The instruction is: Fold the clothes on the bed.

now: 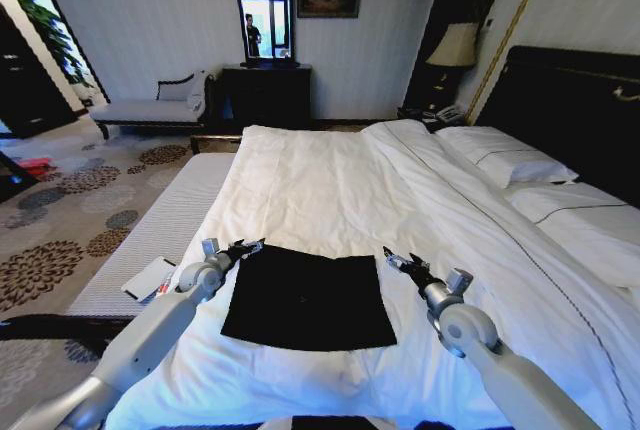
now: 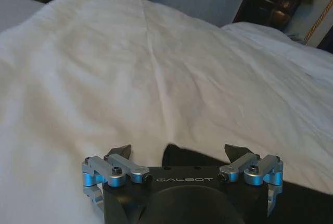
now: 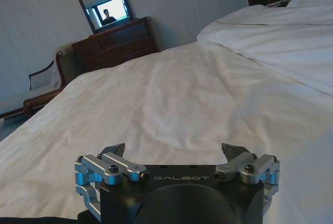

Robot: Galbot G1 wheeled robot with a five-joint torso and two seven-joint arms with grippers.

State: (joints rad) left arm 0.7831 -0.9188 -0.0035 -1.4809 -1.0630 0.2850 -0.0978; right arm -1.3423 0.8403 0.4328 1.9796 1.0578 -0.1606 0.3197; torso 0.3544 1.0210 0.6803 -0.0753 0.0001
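A: Start at the tips. The left end effector [image 1: 247, 246] sits at the far left corner of the black shirt [image 1: 308, 298], fingers spread apart and gripping nothing. In its wrist view the left end effector [image 2: 178, 152] has a dark edge of the shirt [image 2: 179, 157] just between and below the tips.

B: And the right end effector [image 1: 398, 262]?

A: Same story at the far right corner: released, nothing held. From its own camera the right end effector [image 3: 174, 150] looks out over plain white duvet [image 3: 171, 104], so I'd judge its tips are beside the cloth rather than over it.

B: So the risk?

A: A pinch there could catch duvet instead of shirt, or both together, and drag the bedding up. The shirt lies flat as a dark near-square on the near part of the bed [image 1: 330, 185], thin and soft. If one side grips and the other misses, it would likely skew or bunch.
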